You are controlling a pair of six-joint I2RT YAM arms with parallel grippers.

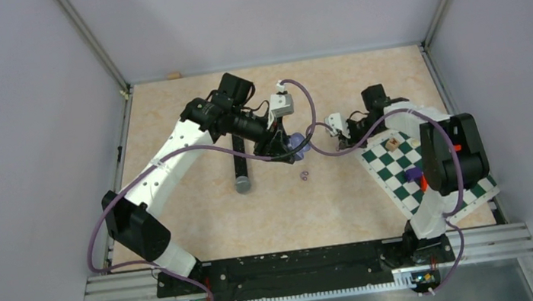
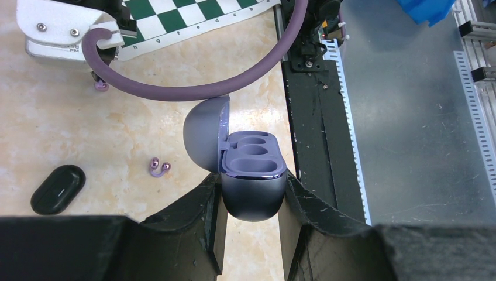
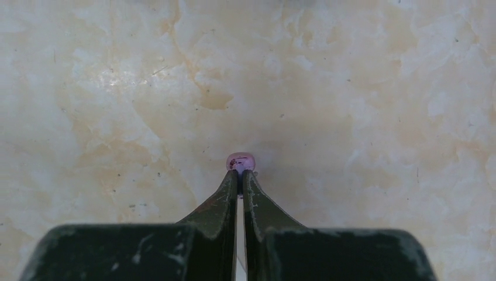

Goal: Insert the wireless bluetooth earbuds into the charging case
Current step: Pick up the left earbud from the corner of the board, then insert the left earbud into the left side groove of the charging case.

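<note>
Right in the centre of the wrist view, the right gripper (image 3: pixel 240 174) has its two fingers pressed almost together, and there's a tiny purple earbud (image 3: pixel 241 161) pinched at the very tips, low over the marbled table (image 1: pixel 272 219). Whether it is touching the surface, I can't tell from here. Over to the left gripper (image 2: pixel 251 178): it's clamped on the charging case (image 2: pixel 252 158), one finger on each side of the rounded body, in the lower middle of its frame. The case's lid is swung open to the left, and the moulded pockets face up. From above, the case (image 1: pixel 298 143) sits mid-table in the grip of the left arm, with the right gripper (image 1: pixel 335 130) just to the right of it. A loose purple earbud (image 1: pixel 304 176) lies on the table below the case in the overhead frame, apart from both grippers; the left wrist camera shows it (image 2: pixel 159 168) to the left of the case. A dark cylinder (image 1: pixel 240 165) lies further left, and a green-and-white checkered mat (image 1: pixel 397 173) covers the right side under the right arm.
</note>
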